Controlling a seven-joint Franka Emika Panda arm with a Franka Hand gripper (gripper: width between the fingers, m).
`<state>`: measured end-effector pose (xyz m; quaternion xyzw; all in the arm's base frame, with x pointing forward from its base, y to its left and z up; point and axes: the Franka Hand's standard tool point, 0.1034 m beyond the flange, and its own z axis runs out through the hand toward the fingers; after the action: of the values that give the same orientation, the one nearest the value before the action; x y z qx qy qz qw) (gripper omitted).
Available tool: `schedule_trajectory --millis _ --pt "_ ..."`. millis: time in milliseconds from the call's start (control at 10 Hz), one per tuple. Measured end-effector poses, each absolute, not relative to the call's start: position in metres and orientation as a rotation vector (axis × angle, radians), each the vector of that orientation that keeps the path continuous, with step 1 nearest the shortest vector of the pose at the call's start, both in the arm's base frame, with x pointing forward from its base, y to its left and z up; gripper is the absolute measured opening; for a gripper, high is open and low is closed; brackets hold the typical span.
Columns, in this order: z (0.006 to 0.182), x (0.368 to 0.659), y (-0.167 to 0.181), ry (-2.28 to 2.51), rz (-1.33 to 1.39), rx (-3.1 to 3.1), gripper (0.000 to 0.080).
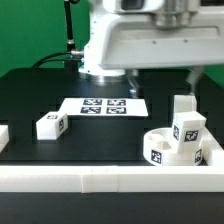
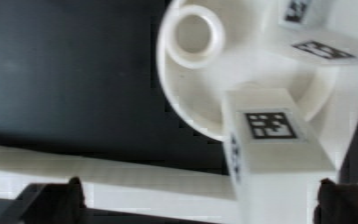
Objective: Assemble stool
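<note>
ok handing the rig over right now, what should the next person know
Thick white round plastic seat disc: exterior view's right, by the white front rail; one socket empty.
Two white blocky tagged legs upright at it: front leg, rear leg.
Third leg: loose on the table, exterior view's left.
Gripper: open, above the upright legs, not gripping.
Done: unclear if either leg is seated. Left: third leg at least.
</note>
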<state>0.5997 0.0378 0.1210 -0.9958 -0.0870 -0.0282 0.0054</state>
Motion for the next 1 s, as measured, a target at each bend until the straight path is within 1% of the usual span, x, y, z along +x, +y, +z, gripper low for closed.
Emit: schedule_trajectory --millis 100,300,500,600,700,900,1000 --pt "0.119 0.600 0.026 -0.263 -0.091 -3.121 0.0649" --pt "0.118 0.599 0.034 -0.267 -0.088 -3.119 0.0649" --pt "0.117 0.599 0.030 -0.261 -0.086 -3.120 0.0649" --pt "0.114 0.596 0.012 -0.247 -0.112 -3.118 0.0649" --pt "0.108 0.587 -0.015 -0.179 -0.127 -3.135 0.0649" --pt "0.092 0.572 -0.050 -0.185 -0.138 -3.149 0.0649" --pt "0.092 0.573 -0.051 -0.153 -0.139 -3.151 0.0649"
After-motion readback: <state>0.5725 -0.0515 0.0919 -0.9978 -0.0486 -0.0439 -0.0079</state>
